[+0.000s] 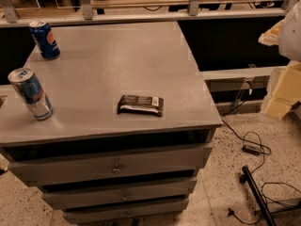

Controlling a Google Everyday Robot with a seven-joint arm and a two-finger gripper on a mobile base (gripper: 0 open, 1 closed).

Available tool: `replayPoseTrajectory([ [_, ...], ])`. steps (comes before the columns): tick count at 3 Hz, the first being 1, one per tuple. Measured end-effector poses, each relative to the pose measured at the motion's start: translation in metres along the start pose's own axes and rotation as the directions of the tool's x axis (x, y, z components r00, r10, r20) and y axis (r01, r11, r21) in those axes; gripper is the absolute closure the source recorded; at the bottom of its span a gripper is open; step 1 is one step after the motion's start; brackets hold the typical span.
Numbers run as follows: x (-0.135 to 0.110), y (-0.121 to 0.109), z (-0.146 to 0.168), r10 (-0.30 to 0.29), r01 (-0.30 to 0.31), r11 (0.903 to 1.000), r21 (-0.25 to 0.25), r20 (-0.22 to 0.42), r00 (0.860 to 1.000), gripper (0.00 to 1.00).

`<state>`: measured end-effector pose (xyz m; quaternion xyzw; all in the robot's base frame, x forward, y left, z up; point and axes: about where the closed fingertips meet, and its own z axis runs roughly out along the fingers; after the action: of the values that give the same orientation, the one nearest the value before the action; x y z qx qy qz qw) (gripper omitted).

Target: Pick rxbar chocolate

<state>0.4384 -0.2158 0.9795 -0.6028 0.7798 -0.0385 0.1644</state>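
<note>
The rxbar chocolate (140,104) is a flat dark bar with a white label patch. It lies flat on the grey cabinet top (122,60), near the front edge and right of the middle. My gripper (282,93) shows as white and cream parts at the right edge of the camera view. It is beyond the cabinet's right side, well away from the bar and holding nothing that I can see.
A blue Pepsi can (44,40) stands at the back left of the top. A blue and silver can (31,93) stands at the front left. The cabinet has drawers (113,166) below. Cables (251,147) and a black pole (256,192) lie on the floor to the right.
</note>
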Motion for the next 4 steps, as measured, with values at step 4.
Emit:
replayPoseTrajectory([
  [4, -0.143, -0.039, 0.050, -0.153, 0.170, 0.9851, -0.025, 0.324, 0.934, 0.00],
])
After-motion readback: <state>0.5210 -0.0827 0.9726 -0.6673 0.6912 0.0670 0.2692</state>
